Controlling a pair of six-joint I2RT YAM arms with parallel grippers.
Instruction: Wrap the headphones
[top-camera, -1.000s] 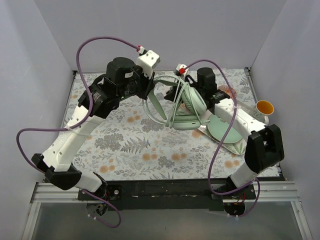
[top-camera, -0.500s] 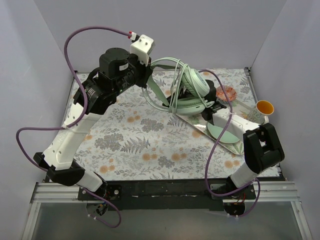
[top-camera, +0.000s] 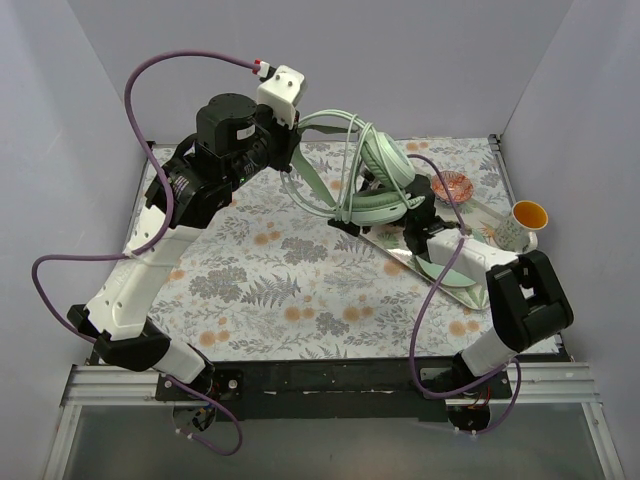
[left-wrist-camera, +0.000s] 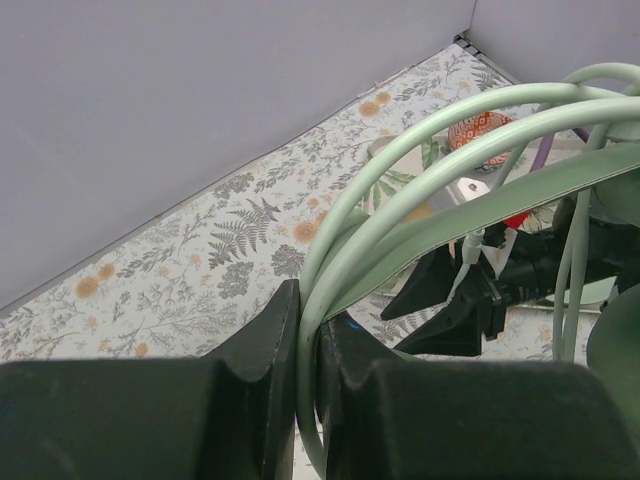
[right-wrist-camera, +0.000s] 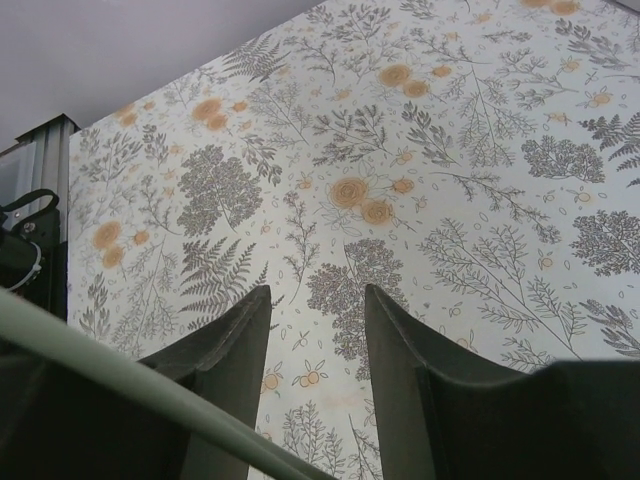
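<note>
The pale mint-green headphones (top-camera: 386, 172) hang in the air over my right arm's wrist, above the back middle of the table. Their headband reaches left to my left gripper (top-camera: 291, 168). In the left wrist view my left gripper (left-wrist-camera: 308, 335) is shut on the headband (left-wrist-camera: 520, 190). My right gripper (top-camera: 348, 222) sits under the headphones. In the right wrist view it (right-wrist-camera: 315, 300) is open with nothing between the fingers, and one cable strand (right-wrist-camera: 120, 375) crosses in front of its left finger.
A pale green plate (top-camera: 452, 272) lies on a shiny tray (top-camera: 395, 255) at the right. A small orange-patterned bowl (top-camera: 452, 187) and a cup with a yellow inside (top-camera: 528, 215) stand at the back right. Grey walls close in three sides.
The headphones have risen higher and moved back. My right arm has swung under them, its gripper pointing left. My left gripper has lifted.
</note>
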